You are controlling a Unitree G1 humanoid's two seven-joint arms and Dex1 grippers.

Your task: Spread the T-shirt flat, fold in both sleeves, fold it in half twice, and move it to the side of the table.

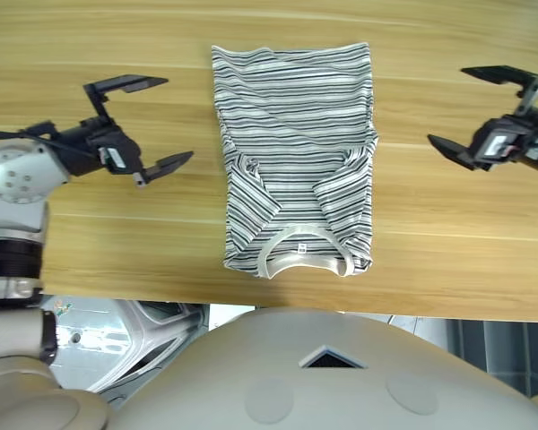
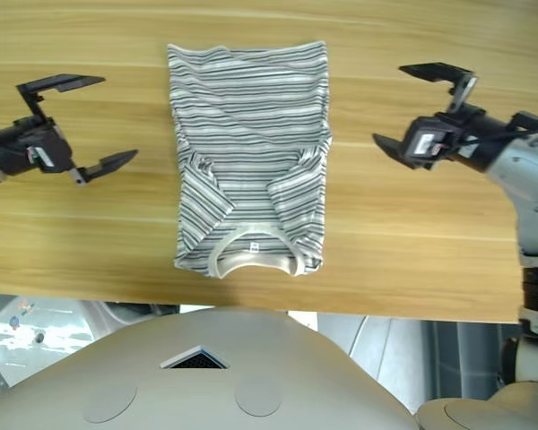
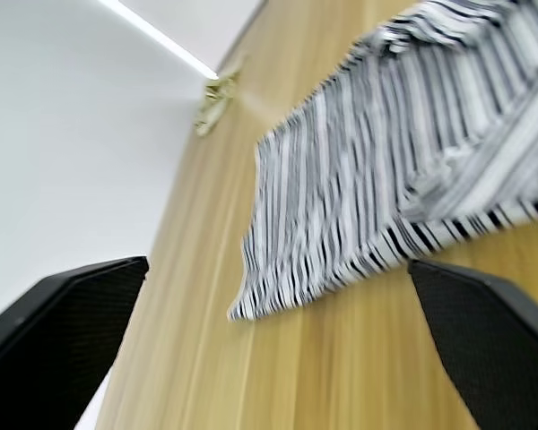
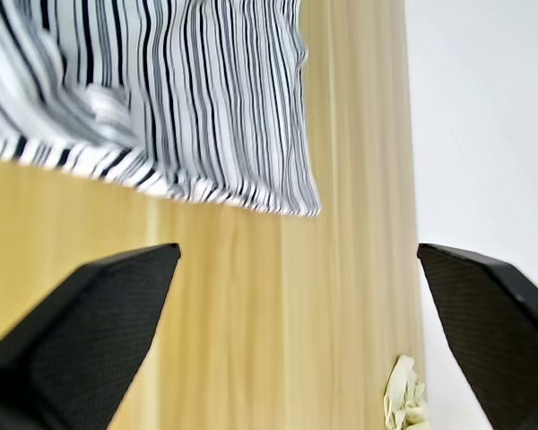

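T-shirt: The T-shirt (image 1: 296,152) is soft cloth with thin black, grey and white stripes. It lies flat in a long, tidy shape, a bit bumpy in the middle.
Where it is: It sits in the middle of the tabletop (image 1: 117,251), between the two arms and touching neither.
Sleeves: Both sleeves (image 1: 253,193) are folded in on top of the body of the shirt.
Collar: The collar (image 1: 303,258) is a pale, ribbed ring. It is at the end close to the robot, near the tabletop's front edge. A small white tag (image 1: 299,246) shows inside it.
Left gripper: The left gripper (image 1: 166,121) hangs over bare wood, just beside the shirt. Its jaws are spread wide and hold nothing.
Right gripper: The right gripper (image 2: 394,103) hangs over bare wood on the other side. Its jaws are spread wide too, with nothing in them.
Fingers: The fingers (image 3: 63,331) are black, flat and pointed, with a rough, dotted skin.
Tabletop: It is smooth, light wood with long, thin grain lines.
Scrap: A small, crumpled pale scrap (image 4: 403,390) lies at the far edge of the tabletop, well apart from the shirt.
Wall: A plain white wall (image 3: 72,134) stands behind that edge.
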